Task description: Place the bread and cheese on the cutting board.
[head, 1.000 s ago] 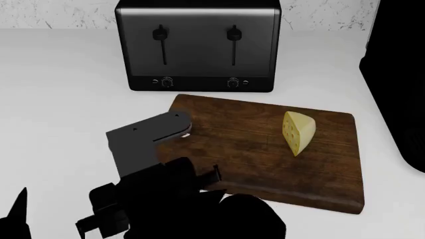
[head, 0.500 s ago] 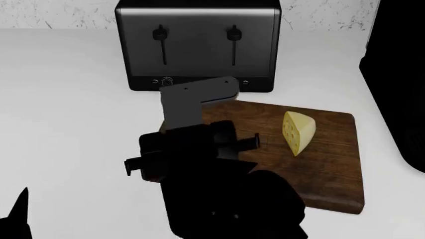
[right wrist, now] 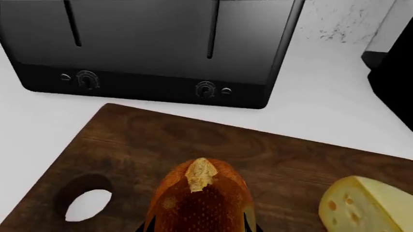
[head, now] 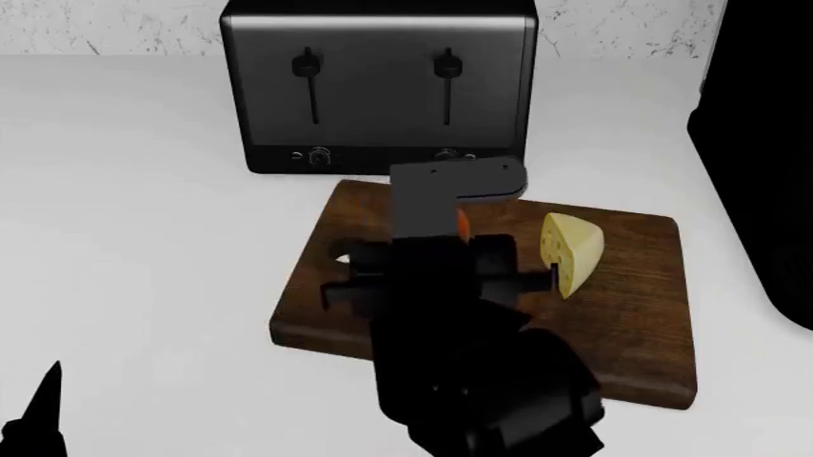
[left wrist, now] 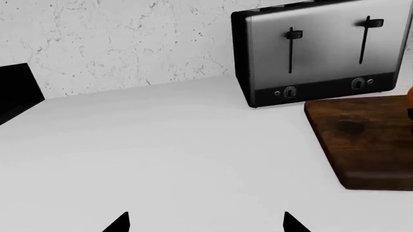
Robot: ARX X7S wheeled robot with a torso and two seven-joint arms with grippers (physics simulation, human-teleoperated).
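Observation:
The bread (right wrist: 200,198), an orange-brown roll with a pale split, is clamped between my right gripper's (right wrist: 200,228) fingers over the dark brown cutting board (right wrist: 161,140), near its round hole (right wrist: 88,203). In the head view only an orange sliver of bread (head: 463,224) shows under the right gripper (head: 460,217). The cheese (head: 572,252), a pale yellow wedge with holes, rests on the cutting board (head: 635,314) to the right of the gripper; it also shows in the right wrist view (right wrist: 364,205). My left gripper (left wrist: 206,224) is open and empty over the white counter, left of the board (left wrist: 368,140).
A black two-slot toaster (head: 377,86) stands just behind the board. A tall black appliance (head: 763,143) stands at the right edge. A dark object (left wrist: 16,89) sits against the speckled wall far left. The counter is white.
My right arm has swung from the board's left edge to the right and farther back, carrying the bread over the board. The cheese and the left gripper have stayed put.

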